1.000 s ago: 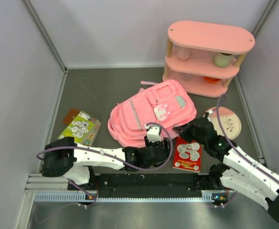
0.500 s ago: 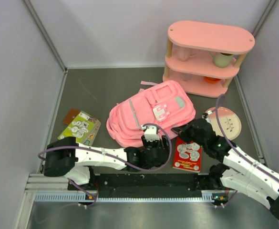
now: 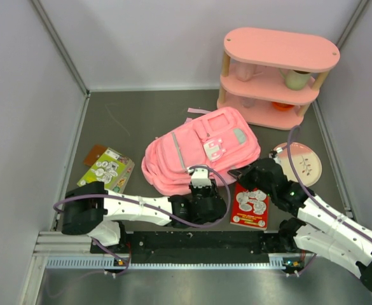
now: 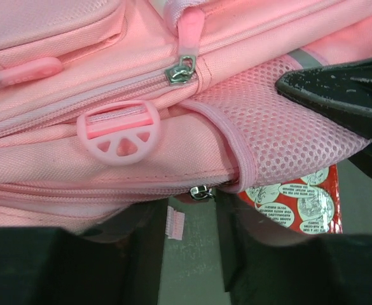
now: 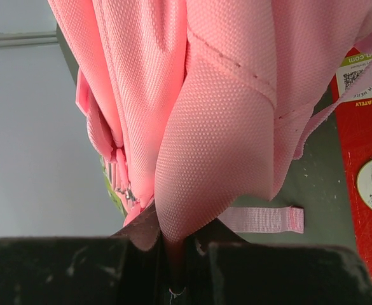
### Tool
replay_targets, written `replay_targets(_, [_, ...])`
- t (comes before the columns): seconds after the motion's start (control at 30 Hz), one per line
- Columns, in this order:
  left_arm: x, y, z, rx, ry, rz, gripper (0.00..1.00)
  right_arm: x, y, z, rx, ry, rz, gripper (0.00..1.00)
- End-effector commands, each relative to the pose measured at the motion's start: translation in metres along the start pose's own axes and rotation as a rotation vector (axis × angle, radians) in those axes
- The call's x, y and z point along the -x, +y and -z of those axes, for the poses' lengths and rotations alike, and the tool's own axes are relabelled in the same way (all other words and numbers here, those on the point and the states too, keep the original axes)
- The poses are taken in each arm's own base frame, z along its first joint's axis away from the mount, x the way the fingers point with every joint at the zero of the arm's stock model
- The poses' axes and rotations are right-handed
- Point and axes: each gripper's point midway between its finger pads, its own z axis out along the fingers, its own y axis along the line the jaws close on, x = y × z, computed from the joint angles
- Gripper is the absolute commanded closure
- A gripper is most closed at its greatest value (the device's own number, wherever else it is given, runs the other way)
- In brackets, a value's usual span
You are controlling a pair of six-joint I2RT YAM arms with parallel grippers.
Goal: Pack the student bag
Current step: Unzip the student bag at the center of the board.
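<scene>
The student bag (image 3: 198,149) is laid flat near the middle of the bench (image 3: 135,117). Its fabric is pinched by the clenched right claw (image 5: 173,251). The left claw (image 4: 184,232) is held parted beside a zipper pull (image 4: 200,191). Should this small pull be missed, the pocket would not be opened.

Your grey table (image 3: 128,121) carried the student bag (image 3: 201,152) at its middle, a pink shelf unit (image 3: 278,76) behind, a plate (image 3: 302,164) right, a red booklet (image 3: 250,206) in front, and a green booklet (image 3: 107,169) left.
</scene>
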Motion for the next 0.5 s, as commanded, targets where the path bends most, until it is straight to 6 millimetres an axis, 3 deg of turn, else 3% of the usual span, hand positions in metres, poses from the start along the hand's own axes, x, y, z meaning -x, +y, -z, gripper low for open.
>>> replay_targets(0.0, [0.036,0.003,-0.007,0.064,-0.112,0.054,0.67,-0.009,0.054,0.021,0.170,0.060,-0.022,1.00])
replay_targets(0.07, [0.038,0.005,-0.007,0.076,-0.120,0.073,0.69,-0.009,0.053,0.021,0.170,0.060,-0.020,1.00])
replay_targets(0.17, [0.042,0.006,-0.007,0.080,-0.131,0.080,0.57,-0.009,0.051,0.020,0.165,0.059,-0.020,1.00])
replay_targets(0.27, [0.044,0.009,-0.008,0.088,-0.140,0.081,0.55,-0.009,0.051,0.020,0.164,0.062,-0.021,1.00])
replay_targets(0.4, [0.049,0.012,-0.008,0.098,-0.158,0.088,0.57,-0.009,0.049,0.020,0.161,0.061,-0.016,1.00])
replay_targets(0.47, [0.050,0.014,-0.007,0.103,-0.164,0.087,0.63,-0.010,0.049,0.020,0.161,0.061,-0.017,1.00])
